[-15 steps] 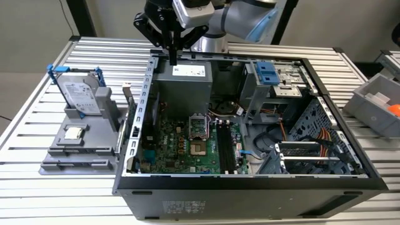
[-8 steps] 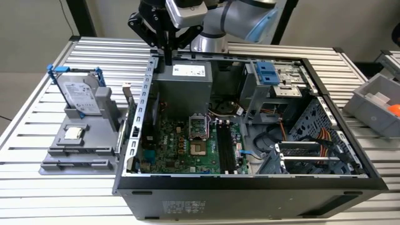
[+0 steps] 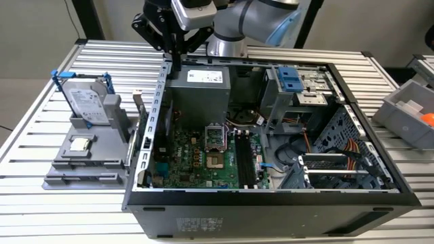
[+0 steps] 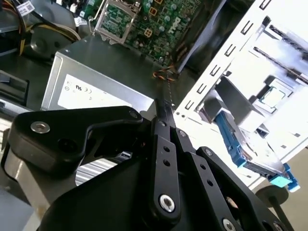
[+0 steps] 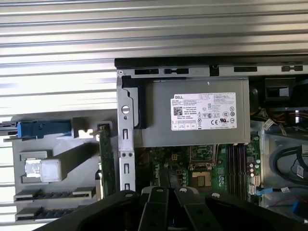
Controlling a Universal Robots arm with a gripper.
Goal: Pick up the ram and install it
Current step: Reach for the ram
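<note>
Plainly, the ram is not in hand yet. It stands on its long edge in the gray fixture, below the gripper and off to one side of it. It is just beyond the case's metal side wall and well apart from the fingertips. Standing it edge-up probably leaves its top edge free for a pinch from above. The same fixture carries a hard drive in a blue caddy and a processor chip, each in its own seat and farther from the gripper than the ram.

The computer case lies on its side with the cover off. I judge this is so the motherboard and its long black memory slots face up toward a tool working from above. They sit below the gripper, across the wall from the ram and past the power supply.

The arm reaches over the case's rear corner with the wrist turned straight down. The fingers hang vertical above the edge of the power supply, touching nothing. They are pressed together into a single narrow tip, with nothing between them.
</note>
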